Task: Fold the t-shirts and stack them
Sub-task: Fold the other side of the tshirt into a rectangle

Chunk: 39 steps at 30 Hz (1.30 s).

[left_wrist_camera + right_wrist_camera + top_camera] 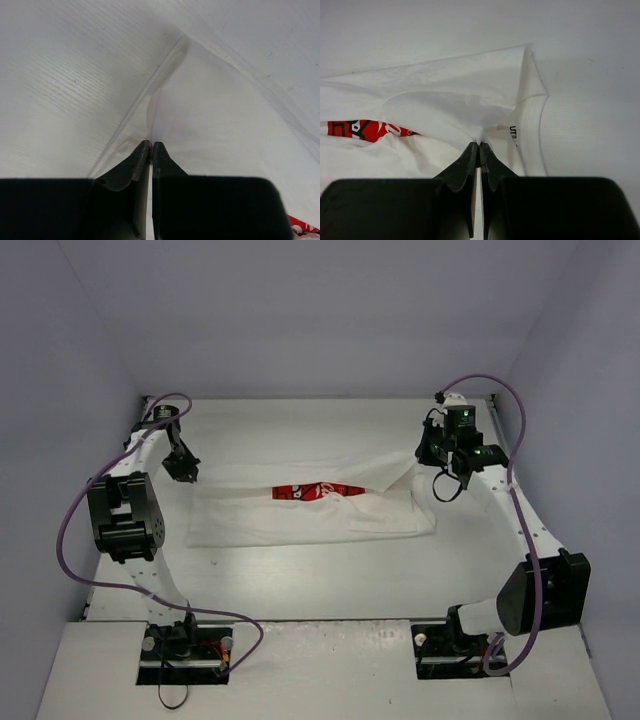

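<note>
The white t-shirt (310, 515) lies across the middle of the table, partly folded, with a strip of its red graphic (318, 490) showing. My left gripper (187, 473) is shut on the shirt's far left edge and holds it lifted; in the left wrist view the fabric (215, 115) stretches away from the closed fingertips (151, 145). My right gripper (432, 462) is shut on the far right edge near the neckband (532, 135). In the right wrist view the cloth bunches at the fingertips (479, 146), and the red print (365, 129) shows at left.
The white table (330, 580) is enclosed by pale walls at the back and sides. Purple cables loop beside each arm. The arm bases (185, 645) sit at the near edge.
</note>
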Available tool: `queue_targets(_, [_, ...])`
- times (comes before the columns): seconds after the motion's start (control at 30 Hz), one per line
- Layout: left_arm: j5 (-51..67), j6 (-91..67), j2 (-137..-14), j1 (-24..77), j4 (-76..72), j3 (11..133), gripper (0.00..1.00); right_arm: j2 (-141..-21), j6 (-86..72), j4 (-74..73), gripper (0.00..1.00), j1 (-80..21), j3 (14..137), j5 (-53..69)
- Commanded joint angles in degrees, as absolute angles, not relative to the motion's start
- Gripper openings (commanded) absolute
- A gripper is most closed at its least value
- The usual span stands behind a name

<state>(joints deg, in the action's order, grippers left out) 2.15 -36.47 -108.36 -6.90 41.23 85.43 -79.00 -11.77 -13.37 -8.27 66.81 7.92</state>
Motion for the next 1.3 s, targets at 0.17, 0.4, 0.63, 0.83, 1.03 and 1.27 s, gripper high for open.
queue_targets(0.17, [0.53, -36.30, -105.24, -7.56, 39.97, 85.04, 0.00, -74.60, -11.62, -12.15, 0.00, -7.73, 66.30, 7.40])
queue_targets(0.4, [-0.70, -35.67, -106.12, -7.56, 38.47, 82.55, 0.00, -73.71, -11.88, -12.22, 0.00, -7.72, 62.96, 7.58])
queue_targets(0.63, [-1.15, -35.51, -106.79, -7.47, 37.18, 81.65, 0.00, -72.51, -12.30, -12.22, 0.00, -7.65, 59.95, 7.83])
queue_targets(0.83, [-1.31, -34.89, -107.15, -7.55, 36.65, 81.83, 0.00, -71.63, -12.57, -12.30, 0.00, -7.73, 59.94, 8.27])
queue_targets(1.03, [-1.93, -34.66, -107.49, -7.21, 36.72, 80.27, 0.00, -71.35, -12.67, -12.50, 0.00, -7.73, 59.10, 8.61])
queue_targets(1.27, [-2.20, -34.80, -105.82, -7.12, 36.74, 79.10, 0.33, -71.10, -13.34, -12.48, 0.00, -7.73, 56.74, 8.72])
